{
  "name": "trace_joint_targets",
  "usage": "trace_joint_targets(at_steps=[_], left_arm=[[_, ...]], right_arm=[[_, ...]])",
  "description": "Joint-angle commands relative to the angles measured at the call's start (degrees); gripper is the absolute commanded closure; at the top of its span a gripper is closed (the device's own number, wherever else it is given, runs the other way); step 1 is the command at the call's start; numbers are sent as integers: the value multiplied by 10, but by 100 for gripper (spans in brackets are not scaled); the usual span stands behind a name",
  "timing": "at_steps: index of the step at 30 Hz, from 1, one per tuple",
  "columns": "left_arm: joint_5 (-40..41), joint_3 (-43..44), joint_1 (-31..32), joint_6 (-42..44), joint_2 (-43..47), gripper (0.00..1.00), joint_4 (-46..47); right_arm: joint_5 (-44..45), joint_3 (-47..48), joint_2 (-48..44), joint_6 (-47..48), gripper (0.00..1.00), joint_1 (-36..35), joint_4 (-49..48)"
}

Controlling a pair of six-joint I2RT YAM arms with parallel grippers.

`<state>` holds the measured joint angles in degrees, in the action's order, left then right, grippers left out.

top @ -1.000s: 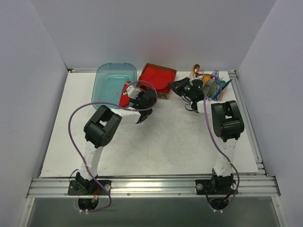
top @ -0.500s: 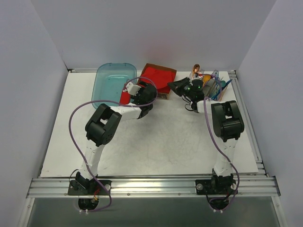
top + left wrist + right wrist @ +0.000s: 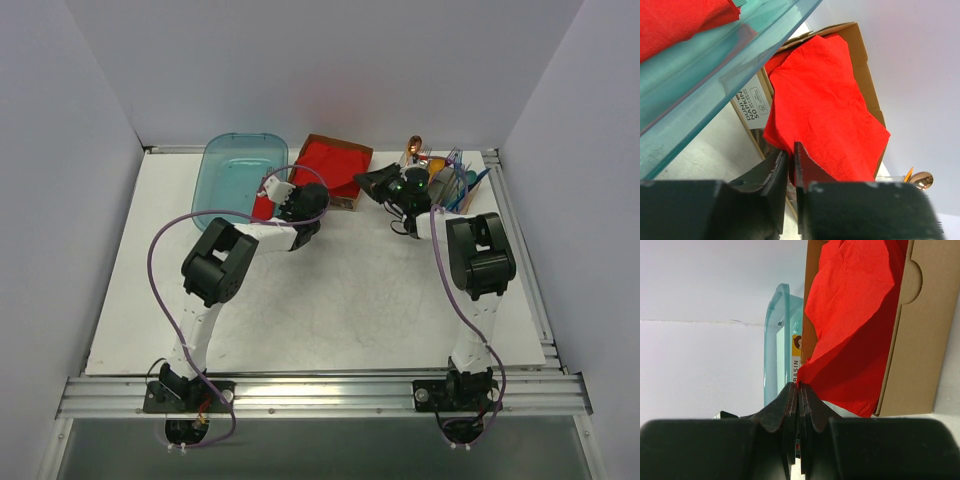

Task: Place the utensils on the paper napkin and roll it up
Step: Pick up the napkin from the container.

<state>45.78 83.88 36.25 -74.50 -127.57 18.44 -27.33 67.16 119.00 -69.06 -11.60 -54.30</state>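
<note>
Top view, napkin: The thin bright-red paper napkin (image 3: 330,160) is seen lying on top of the open brown cardboard box (image 3: 346,201) at the far side of the white surface (image 3: 340,300); it is not yet spread out.
Top view, grippers: The box is flanked by the left gripper (image 3: 312,194) at its near-left corner and the right gripper (image 3: 366,181) at its right edge.
Top view, utensils: The slim blue and teal plastic utensils (image 3: 462,183) are gathered at the far right, just beyond the right arm and well apart from the left.
Left wrist, grip: The left gripper (image 3: 791,147) is seen nearly closed, pinching the nearest corner of the paper napkin (image 3: 825,105). The sheet fans away from it corner to corner, with the translucent teal plastic tray (image 3: 715,65) to the left.
Right wrist, grip: The right gripper (image 3: 799,386) is clenched tight. A corner of the paper napkin (image 3: 850,315) is met at its tips, but whether that corner is pinched cannot be told.
Coming move: Since the sheet lies ahead of the left gripper, a pull back toward the bases is judged to be called for.
</note>
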Motion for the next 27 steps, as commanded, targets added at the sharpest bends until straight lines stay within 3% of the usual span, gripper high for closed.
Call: trace_joint_targets(at_steps=[1, 4, 9, 24, 27], left_arm=[[5, 23, -4, 10, -5, 85, 23], [3, 24, -4, 23, -7, 97, 36], [2, 22, -4, 55, -5, 97, 61], [-11, -3, -3, 187, 41, 98, 173], [-9, -11, -3, 209, 55, 98, 188]], right_arm=[[-10, 16, 1, -5, 97, 3, -37], [-11, 15, 0, -5, 97, 3, -37], [-14, 14, -1, -5, 92, 2, -45], [-17, 2, -32, 1, 47, 9, -50], [-12, 12, -45, 26, 41, 10, -6]])
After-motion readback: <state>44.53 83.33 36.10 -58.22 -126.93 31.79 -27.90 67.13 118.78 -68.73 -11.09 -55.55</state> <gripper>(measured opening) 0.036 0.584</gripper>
